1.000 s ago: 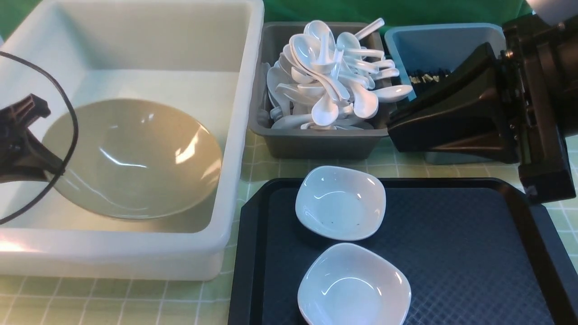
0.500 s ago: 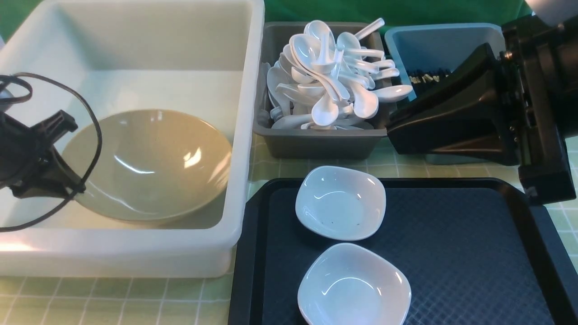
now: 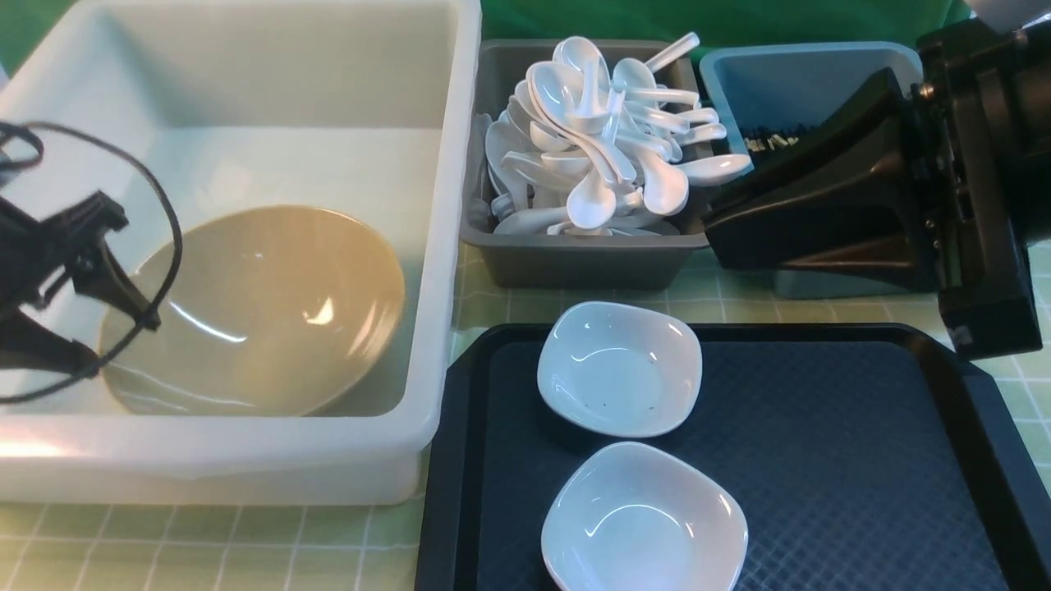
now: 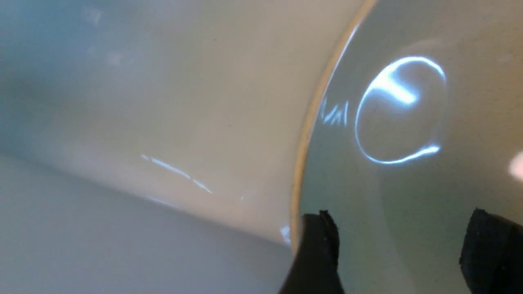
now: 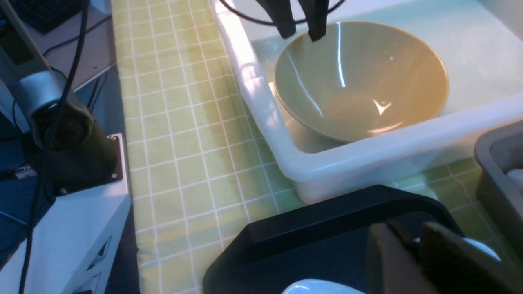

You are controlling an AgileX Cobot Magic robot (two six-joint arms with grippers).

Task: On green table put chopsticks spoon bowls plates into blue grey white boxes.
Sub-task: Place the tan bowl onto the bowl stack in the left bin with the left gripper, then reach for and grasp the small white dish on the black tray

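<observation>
Your left gripper (image 4: 404, 257) has just let go. A second ago its fingers were clamped on the rim of the bowl (image 3: 254, 312); now they stand spread, one fingertip (image 4: 318, 249) just inside the rim and the other over the hollow, pinching nothing. The bowl has come down and rests on the floor of the white tub (image 3: 447, 246), near its front wall and roughly upright. I judge the bowl step done, so you can lift that arm clear.

Your right gripper (image 5: 412, 249) has barely moved and hangs over the far right corner of the black tray (image 3: 862, 460). Its fingers are drawn close together with only a slim gap, and you can see nothing held between them.

The two plates (image 3: 620, 369) are what is left, lying one in front of the other on the tray. The spoons (image 3: 591, 139) are heaped in the grey box (image 3: 575, 263), and the chopsticks (image 3: 772, 139) show their gold bands inside the blue box (image 3: 788, 82).

The desk (image 3: 205, 550) is pale green with a white grid, and boxes and tray take up most of it. Green cloth hangs behind. The right wrist view shows the left arm's base (image 5: 69, 143) at the desk's edge, with loose black cables around it.
</observation>
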